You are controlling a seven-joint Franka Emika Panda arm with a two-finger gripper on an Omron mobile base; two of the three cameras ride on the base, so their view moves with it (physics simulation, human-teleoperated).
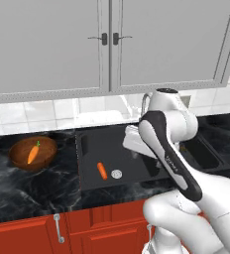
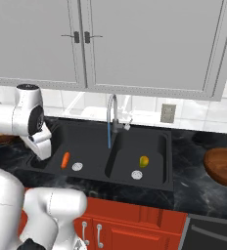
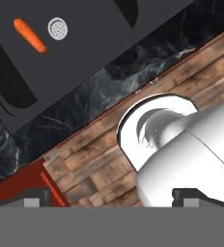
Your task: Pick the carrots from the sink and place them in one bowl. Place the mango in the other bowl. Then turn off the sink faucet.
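Sink: the sink [image 2: 116,161] is a black double basin set in dark marbled counter [image 1: 32,191].
Carrots: one carrot [image 1: 32,154] already lies in the wooden bowl [image 1: 19,158] left of the sink; the second carrot [image 1: 102,170] lies on the floor of the left basin, just beside the drain disc [image 1: 116,173], apart from it.
Mango: the mango [image 2: 144,161] sits in the right basin, near that basin's drain.
Other bowl: a second wooden bowl [image 2: 223,167] stands on the counter right of the sink, with nothing seen in it.
Faucet: the sink faucet [image 2: 112,114] runs a thin stream into the sink.
Gripper: the gripper [image 3: 111,198] has its jaws spread wide and holds nothing; the hand view looks down past the counter edge, with the carrot far up in its frame.
Step in hand (judgement): fetch the second carrot.
Method advised: bring the hand over the left basin, turn the jaws across the carrot's width, descend at its thick middle, avoid the drain disc and basin wall.
Risk: the tapered carrot may roll if pinched near the tip.
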